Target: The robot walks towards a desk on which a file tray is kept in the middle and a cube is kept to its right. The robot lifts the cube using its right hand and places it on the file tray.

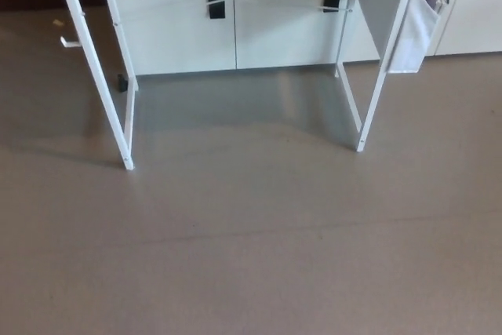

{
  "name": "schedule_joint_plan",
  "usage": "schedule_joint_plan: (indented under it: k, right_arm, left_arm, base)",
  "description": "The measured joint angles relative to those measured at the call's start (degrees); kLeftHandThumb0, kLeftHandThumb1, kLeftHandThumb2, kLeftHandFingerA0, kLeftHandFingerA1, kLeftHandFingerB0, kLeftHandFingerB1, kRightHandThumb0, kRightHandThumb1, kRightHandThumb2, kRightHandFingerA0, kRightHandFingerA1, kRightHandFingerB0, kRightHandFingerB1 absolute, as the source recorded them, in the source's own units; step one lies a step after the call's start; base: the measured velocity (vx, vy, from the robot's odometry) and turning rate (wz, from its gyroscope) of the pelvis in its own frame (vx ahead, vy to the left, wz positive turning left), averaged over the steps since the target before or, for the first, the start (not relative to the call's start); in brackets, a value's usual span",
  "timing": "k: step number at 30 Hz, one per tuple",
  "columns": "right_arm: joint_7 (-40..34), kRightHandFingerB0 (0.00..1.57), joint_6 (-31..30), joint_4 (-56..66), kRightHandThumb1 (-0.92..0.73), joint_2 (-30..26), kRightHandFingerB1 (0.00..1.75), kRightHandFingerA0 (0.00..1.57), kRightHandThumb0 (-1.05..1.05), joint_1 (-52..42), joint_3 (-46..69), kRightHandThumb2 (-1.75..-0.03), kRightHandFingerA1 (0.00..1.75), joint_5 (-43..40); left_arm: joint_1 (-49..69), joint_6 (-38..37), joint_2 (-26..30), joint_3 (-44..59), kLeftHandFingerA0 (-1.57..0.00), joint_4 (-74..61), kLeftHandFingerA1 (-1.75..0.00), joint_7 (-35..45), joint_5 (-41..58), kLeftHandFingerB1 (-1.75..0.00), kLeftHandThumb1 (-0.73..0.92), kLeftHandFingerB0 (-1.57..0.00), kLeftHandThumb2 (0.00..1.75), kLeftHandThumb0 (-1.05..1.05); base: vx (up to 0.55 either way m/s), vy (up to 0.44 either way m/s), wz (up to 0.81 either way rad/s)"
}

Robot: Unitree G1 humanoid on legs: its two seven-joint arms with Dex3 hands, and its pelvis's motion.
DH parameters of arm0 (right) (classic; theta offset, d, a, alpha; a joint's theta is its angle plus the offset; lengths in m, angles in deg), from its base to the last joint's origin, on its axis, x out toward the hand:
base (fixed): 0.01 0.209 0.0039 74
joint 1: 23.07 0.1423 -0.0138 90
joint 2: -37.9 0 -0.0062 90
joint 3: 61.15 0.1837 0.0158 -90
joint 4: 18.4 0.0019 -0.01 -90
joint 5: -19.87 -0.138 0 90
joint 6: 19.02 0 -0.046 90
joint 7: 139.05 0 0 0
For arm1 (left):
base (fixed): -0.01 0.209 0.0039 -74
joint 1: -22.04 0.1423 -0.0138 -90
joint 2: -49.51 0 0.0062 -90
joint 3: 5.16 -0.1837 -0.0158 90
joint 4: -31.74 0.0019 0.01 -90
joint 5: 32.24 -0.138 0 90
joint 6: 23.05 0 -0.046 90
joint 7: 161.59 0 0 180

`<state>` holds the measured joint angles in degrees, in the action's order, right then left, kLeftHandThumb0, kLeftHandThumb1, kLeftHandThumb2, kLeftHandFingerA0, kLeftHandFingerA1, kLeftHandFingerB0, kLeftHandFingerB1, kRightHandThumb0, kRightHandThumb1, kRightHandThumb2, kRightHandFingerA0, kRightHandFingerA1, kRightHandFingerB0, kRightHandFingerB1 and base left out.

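Observation:
Only the lower part of the white desk shows, at the top of the head view: its left front leg [94, 68] and right front leg [384, 68] slant down to the grey floor. The desk top, the file tray and the cube lie above the picture's edge and are hidden. Neither of my hands shows.
White cabinets [235, 21] with black handles stand behind the desk frame. A white fabric pocket [412, 33] holding papers hangs on the desk's right side. Grey floor [251, 256] fills the lower half of the view.

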<state>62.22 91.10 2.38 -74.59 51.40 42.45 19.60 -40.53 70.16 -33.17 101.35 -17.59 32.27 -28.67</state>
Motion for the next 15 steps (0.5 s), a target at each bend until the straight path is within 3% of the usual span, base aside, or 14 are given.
schedule_joint_plan:
  k: [1, 2, 3, 5, 6, 9, 10, 11, 12, 14, 15]
  right_arm:
    - [-0.10, 0.07, 0.28, -0.12, -0.49, 0.20, 0.32, 0.32, -0.54, 0.30, -0.09, -0.76, 0.52, 0.01]
    - [-0.15, 0.06, 0.64, -0.13, -0.48, 0.19, 0.32, 0.33, -0.53, 0.45, 0.01, -0.76, 0.52, -0.05]
    - [-0.14, 0.07, 1.05, -0.20, -0.50, 0.27, 0.30, 0.42, -0.51, 0.45, 0.04, -0.75, 0.53, -0.07]
    - [-0.01, 0.07, 1.11, -0.81, -0.50, 0.32, 0.30, 0.42, -0.51, 0.32, 0.20, -0.75, 0.53, -0.12]
    - [0.02, 0.07, 1.09, -1.04, -0.50, 0.32, 0.31, 0.31, -0.51, 0.18, 0.21, -0.74, 0.50, -0.12]
    - [0.12, 0.07, 0.85, -1.11, -0.52, 0.30, 0.32, 0.40, -0.50, -0.08, 0.13, -0.75, 0.53, -0.09]
    - [0.10, 0.10, 0.86, -1.11, -0.62, 0.31, 0.26, 0.56, -0.44, -0.09, 0.05, -0.58, 0.47, -0.07]
    - [0.09, 0.10, 0.88, -1.09, -0.62, 0.30, 0.26, 0.56, -0.44, -0.08, 0.01, -0.58, 0.47, -0.07]
    - [0.11, 0.07, 0.89, -1.09, -0.50, 0.30, 0.30, 0.39, -0.56, 0.04, 0.04, -0.77, 0.55, -0.09]
    - [0.25, 0.07, 0.86, -0.74, -0.50, 0.26, 0.33, 0.36, -0.53, 0.04, 0.05, -0.76, 0.53, -0.10]
    - [0.20, 0.07, 0.62, -0.66, -0.50, 0.77, 0.31, 0.38, -0.49, 0.21, 0.00, -0.74, 0.52, -0.09]
  left_arm:
    - [-0.05, -0.08, 0.66, 0.09, -0.12, -0.43, -0.51, -0.05, -0.07, -0.31, 0.78, -0.03, 1.06, -0.74]
    - [0.22, -0.03, 0.82, -0.01, -0.15, -0.67, -0.44, -0.05, -0.14, -0.21, 0.92, -0.03, 0.75, -0.70]
    - [0.50, -0.03, 1.01, -0.12, -0.01, -0.98, -0.50, -0.04, -0.19, -0.51, 0.59, 0.00, 1.15, -0.36]
    - [0.17, -0.07, 1.44, -0.20, -0.01, -0.72, -0.50, -0.04, -0.21, -0.51, 0.59, 0.00, 1.15, -0.36]
    - [0.01, -0.07, 1.46, -0.27, -0.01, -0.46, -0.50, -0.05, -0.23, -0.51, 0.60, 0.00, 1.16, -0.36]
    - [-0.47, -0.07, 1.48, -0.29, -0.02, 0.37, -0.50, -0.06, -0.21, -0.51, 0.59, 0.00, 1.15, -0.35]
    - [-0.41, -0.07, 1.47, -0.29, -0.24, 0.30, -0.48, -0.08, -0.21, -0.30, 0.92, -0.09, 0.73, -0.71]
    - [-0.32, -0.07, 1.47, -0.29, -0.24, 0.27, -0.48, -0.10, -0.21, -0.30, 0.92, -0.09, 0.73, -0.71]
    - [0.03, -0.05, 1.47, -0.33, -0.24, -0.10, -0.47, -0.21, -0.26, -0.33, 0.92, -0.11, 0.70, -0.70]
    - [0.26, 0.06, 1.42, -0.32, -0.24, -0.33, -0.46, -0.40, -0.27, -0.30, 0.92, -0.09, 0.72, -0.69]
    - [0.29, 0.29, 1.26, -0.27, -0.17, -0.39, -0.50, -0.50, -0.25, -0.44, 0.79, -0.08, 1.01, -0.72]
  base:
    - [0.16, -0.049, -0.81]
    - [0.17, -0.053, -0.60]
    - [0.23, 0.133, -0.35]
    - [0.22, 0.139, -0.05]
    - [0.20, 0.130, -0.13]
    - [0.25, 0.121, 0.08]
    - [0.16, 0.051, 0.17]
    - [0.30, 0.009, 0.12]
    - [0.32, -0.067, 0.16]
    - [0.46, -0.100, 0.29]
    - [0.54, -0.021, 0.05]
